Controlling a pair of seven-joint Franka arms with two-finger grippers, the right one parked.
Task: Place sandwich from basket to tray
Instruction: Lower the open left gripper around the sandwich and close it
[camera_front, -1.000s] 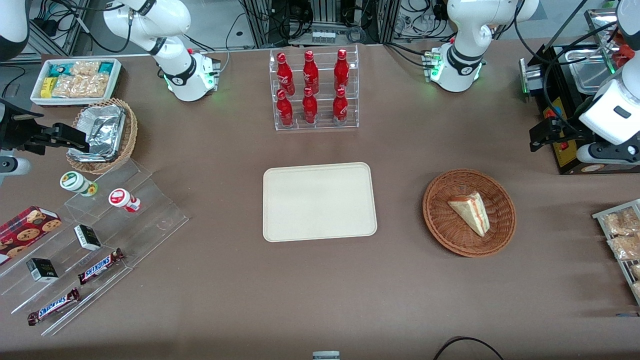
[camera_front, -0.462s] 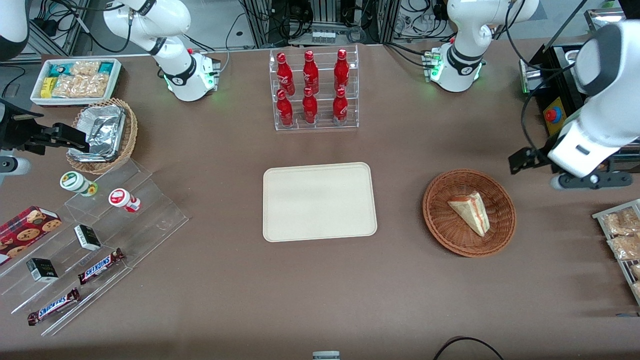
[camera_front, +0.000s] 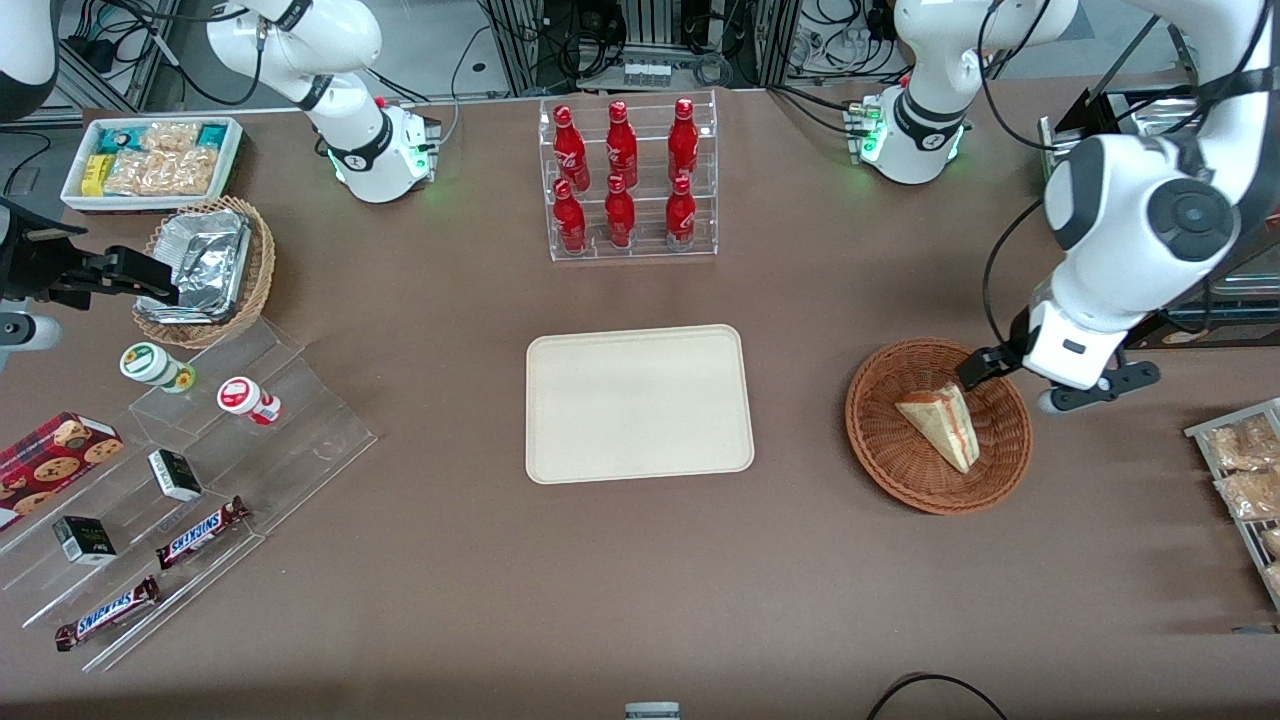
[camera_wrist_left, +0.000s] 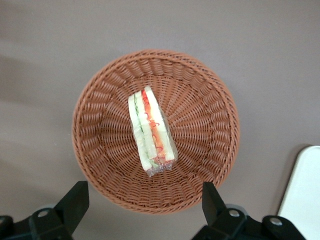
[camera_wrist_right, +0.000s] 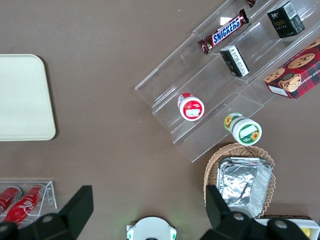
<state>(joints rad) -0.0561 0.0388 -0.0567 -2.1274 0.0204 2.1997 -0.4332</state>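
Observation:
The sandwich (camera_front: 940, 425) (camera_wrist_left: 150, 135), a pale wedge with red, orange and green layers, lies in the middle of the round reddish-brown basket (camera_front: 870, 440) (camera_wrist_left: 95, 150). My left gripper (camera_front: 1035, 385) (camera_wrist_left: 144, 202) hangs above the basket's rim on the side toward the working arm's end of the table. It is open wide and holds nothing, and a stretch of rim shows between its black fingers (camera_wrist_left: 75, 205). The cream tray (camera_front: 640, 400) (camera_wrist_left: 305, 190) lies bare at the table's middle, beside the basket.
A clear rack of red bottles (camera_front: 628, 180) stands farther from the front camera than the tray. Toward the parked arm's end are a tan wicker basket with foil containers (camera_front: 205, 270), a white snack bin (camera_front: 150, 160) and acrylic steps (camera_front: 180, 480). A rack of packets (camera_front: 1245, 470) sits beside the basket.
The left arm has swung in from the working arm's end of the table, and its gripper now hangs over the basket's rim. Sandwich, basket and tray have not moved.

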